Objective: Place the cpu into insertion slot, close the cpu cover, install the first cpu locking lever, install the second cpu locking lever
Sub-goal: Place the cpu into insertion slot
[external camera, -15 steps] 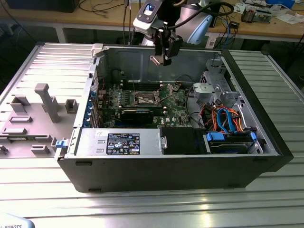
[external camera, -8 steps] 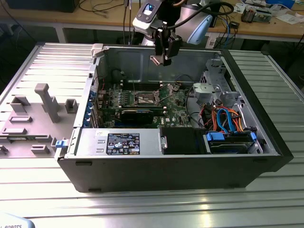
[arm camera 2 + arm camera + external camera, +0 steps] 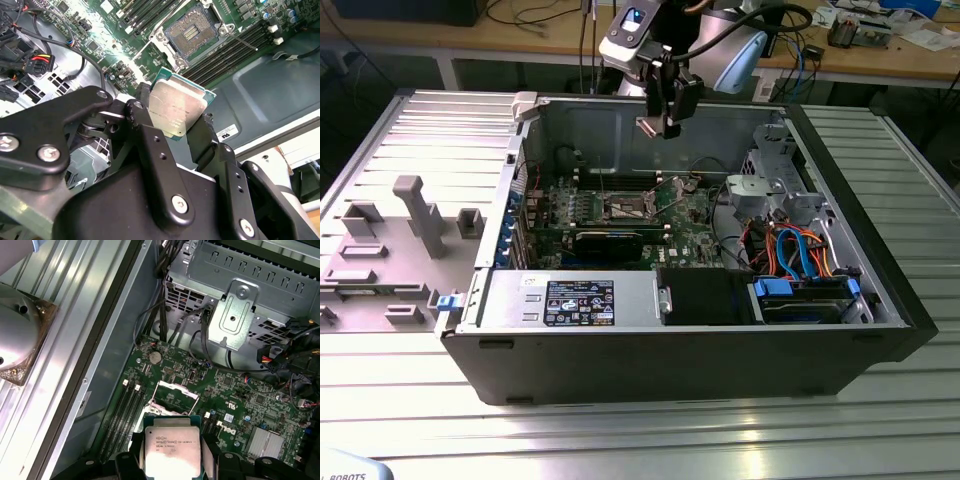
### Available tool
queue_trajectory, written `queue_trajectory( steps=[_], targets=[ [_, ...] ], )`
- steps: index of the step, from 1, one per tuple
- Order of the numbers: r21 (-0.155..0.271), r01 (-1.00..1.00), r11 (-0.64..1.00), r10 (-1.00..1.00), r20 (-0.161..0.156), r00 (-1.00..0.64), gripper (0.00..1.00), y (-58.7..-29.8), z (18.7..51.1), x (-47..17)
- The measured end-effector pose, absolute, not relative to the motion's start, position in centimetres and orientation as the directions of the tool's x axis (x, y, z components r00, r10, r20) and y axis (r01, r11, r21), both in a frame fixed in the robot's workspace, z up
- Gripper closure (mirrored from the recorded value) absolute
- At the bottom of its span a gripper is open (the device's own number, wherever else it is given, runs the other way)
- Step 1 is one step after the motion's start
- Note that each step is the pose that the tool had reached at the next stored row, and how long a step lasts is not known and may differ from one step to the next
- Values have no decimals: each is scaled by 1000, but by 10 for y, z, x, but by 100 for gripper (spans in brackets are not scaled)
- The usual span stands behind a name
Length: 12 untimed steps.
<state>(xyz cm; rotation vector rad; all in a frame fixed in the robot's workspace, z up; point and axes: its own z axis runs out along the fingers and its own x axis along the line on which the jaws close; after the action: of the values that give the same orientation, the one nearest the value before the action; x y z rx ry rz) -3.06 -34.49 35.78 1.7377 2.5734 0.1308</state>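
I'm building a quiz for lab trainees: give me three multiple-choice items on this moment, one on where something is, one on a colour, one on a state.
1. Where is the cpu?
A in a person's hand
B lying on the floor
C held in the gripper, above the circuit board

2. What colour is the circuit board?
A green
B red
C white

3. How is the insertion slot?
A empty, dark centre exposed
B holding a chip
C hidden under a fan

Answers:
1. C: both wrist views show the gripper clamping the cpu clear of the circuit board.
2. A: the circuit board is green all around the insertion slot.
3. A: no chip lies in the insertion slot.
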Motion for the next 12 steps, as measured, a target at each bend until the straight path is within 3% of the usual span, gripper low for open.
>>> queue_trajectory(
  steps=[12],
  targets=[
    [89,957,278,960,19,-280,46,-345,357,-31]
  ],
)
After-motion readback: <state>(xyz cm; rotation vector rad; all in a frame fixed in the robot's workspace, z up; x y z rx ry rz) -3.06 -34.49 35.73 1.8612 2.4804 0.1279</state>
